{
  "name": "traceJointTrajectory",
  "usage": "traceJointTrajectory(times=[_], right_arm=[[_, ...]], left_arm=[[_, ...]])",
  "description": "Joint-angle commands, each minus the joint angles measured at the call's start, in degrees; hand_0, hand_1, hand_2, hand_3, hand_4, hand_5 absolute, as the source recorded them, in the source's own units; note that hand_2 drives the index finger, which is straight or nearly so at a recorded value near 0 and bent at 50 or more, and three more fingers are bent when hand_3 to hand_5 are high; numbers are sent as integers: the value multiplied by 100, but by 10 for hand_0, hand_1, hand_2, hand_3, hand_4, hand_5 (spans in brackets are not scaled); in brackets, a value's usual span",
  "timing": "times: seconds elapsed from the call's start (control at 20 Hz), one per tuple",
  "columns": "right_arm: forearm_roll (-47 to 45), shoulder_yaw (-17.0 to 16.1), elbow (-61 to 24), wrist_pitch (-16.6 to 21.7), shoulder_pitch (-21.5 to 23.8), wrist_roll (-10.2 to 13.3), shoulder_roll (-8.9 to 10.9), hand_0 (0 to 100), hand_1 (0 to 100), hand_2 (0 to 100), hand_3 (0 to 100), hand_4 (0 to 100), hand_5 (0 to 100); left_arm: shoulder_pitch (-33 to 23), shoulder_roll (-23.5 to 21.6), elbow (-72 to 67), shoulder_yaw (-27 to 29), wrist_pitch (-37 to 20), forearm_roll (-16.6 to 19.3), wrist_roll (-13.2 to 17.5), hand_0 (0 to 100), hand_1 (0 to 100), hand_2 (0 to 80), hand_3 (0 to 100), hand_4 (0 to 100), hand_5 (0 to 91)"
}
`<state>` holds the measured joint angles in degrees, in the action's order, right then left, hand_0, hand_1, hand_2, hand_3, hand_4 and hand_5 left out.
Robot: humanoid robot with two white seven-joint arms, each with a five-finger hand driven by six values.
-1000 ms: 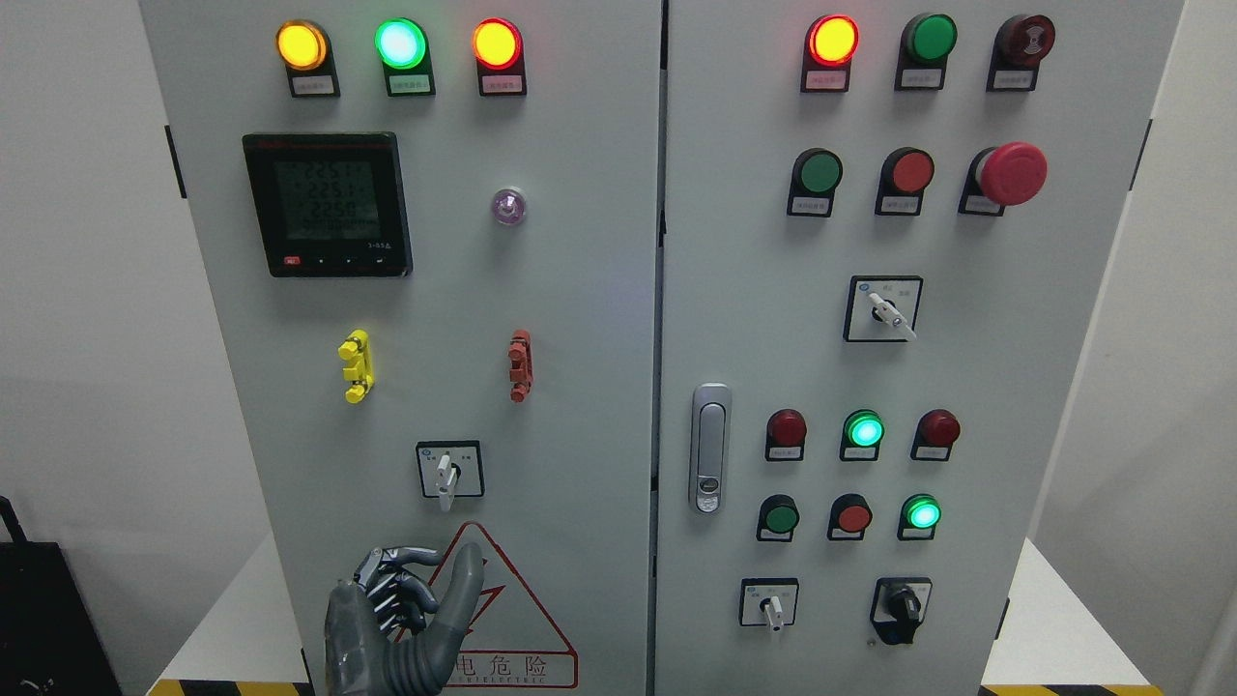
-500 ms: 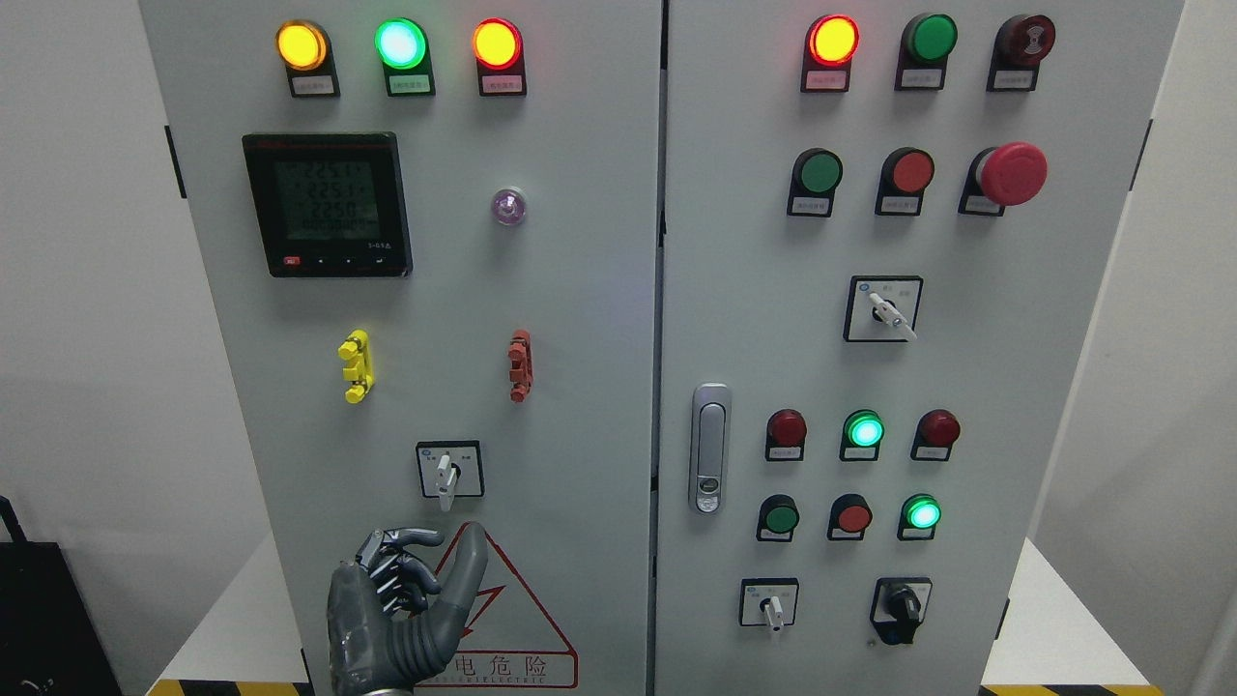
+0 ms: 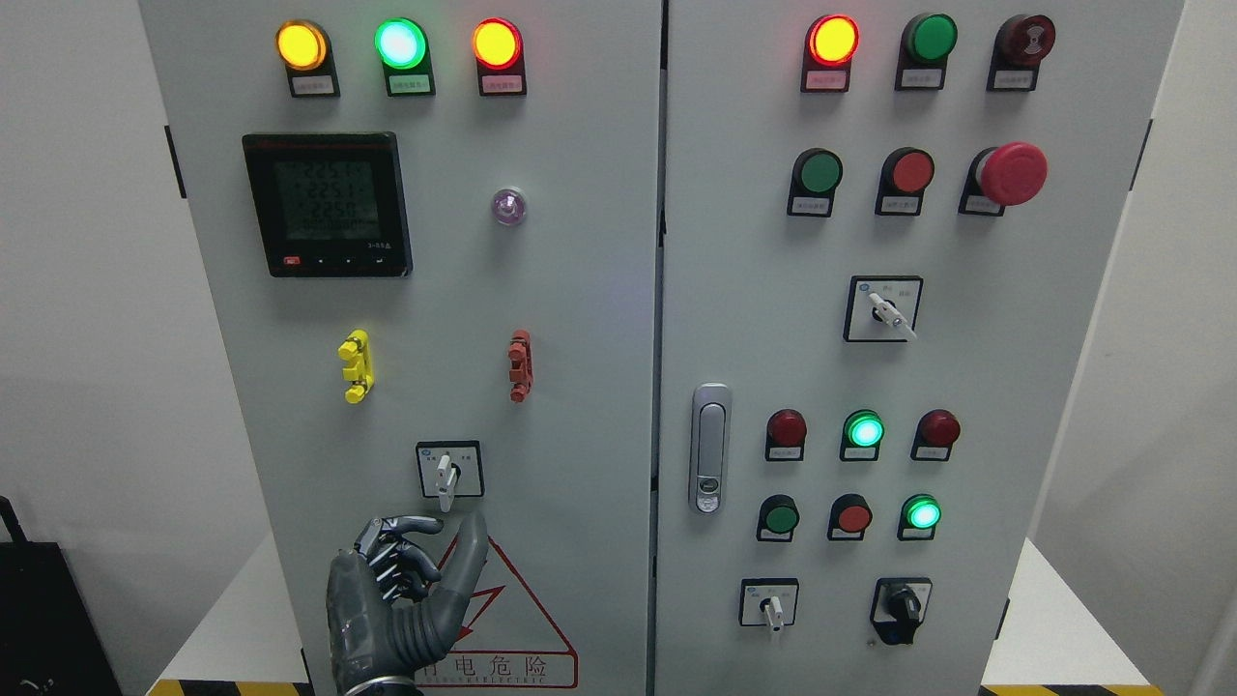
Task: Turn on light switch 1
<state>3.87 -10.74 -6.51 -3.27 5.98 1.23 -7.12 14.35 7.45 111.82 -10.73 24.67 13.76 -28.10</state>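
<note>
My left robot hand (image 3: 401,604), fingers half-curled and empty, hovered at lower left just below the white-handled rotary selector switch (image 3: 445,477); pinching its handle squarely looked wise.

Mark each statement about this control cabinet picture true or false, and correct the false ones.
1. The left hand is gripping the rotary switch on the left door. False: it is below the switch, not touching it.
2. The green lamp in the top left row is lit. True.
3. The red mushroom button is on the left door. False: right door.
4. The door handle is on the right door. True.
</note>
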Motion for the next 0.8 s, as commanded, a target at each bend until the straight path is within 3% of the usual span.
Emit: traceJointTrajectory(times=[0.0, 0.75], right_arm=[[0, 2, 0, 2, 0, 0, 0, 0, 0, 0, 0, 0, 0], [0, 2, 0, 2, 0, 0, 0, 0, 0, 0, 0, 0, 0]], left_arm=[[41, 19, -2, 44, 3, -5, -2, 50, 602, 520, 909, 962, 845], [182, 37, -2, 62, 126, -14, -11, 57, 600, 519, 913, 960, 847]])
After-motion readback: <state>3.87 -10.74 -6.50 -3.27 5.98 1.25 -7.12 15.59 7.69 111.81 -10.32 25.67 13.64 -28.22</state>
